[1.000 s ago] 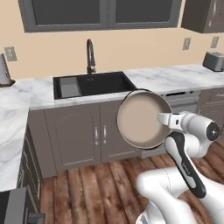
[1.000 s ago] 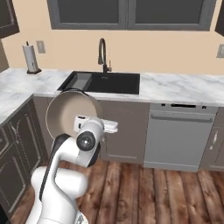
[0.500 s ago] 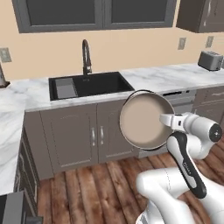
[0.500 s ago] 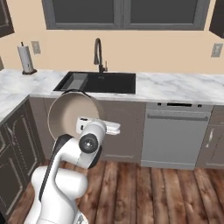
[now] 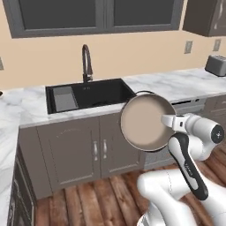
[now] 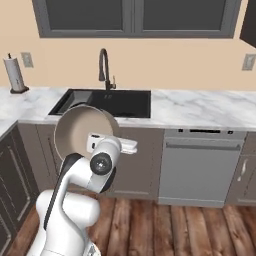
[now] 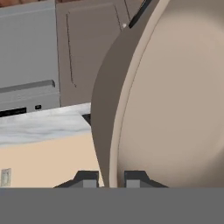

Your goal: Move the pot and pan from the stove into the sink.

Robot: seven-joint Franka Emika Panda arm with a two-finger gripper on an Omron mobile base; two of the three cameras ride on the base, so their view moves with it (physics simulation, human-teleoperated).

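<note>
One pot [image 5: 145, 121] clamped by its rim in the hand [image 7: 111, 178], before one sink [image 5: 90, 93] with one faucet [image 5: 86, 62]

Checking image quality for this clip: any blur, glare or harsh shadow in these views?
Left base view: sharp, flat even light, the pot without glare. Right base view: equally crisp, the sink basin uniformly dark. Hand view: pot wall very close, soft-edged, no highlights.

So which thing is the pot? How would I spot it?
Find the matte black sink basin in the white marble counter, then look just in front of it, above the grey cabinet doors. There the white robot arm's fingers are clamped on the rim of a wide, deep, round beige-tan pot, tipped on its side. Nothing else nearby is round and tan.
</note>
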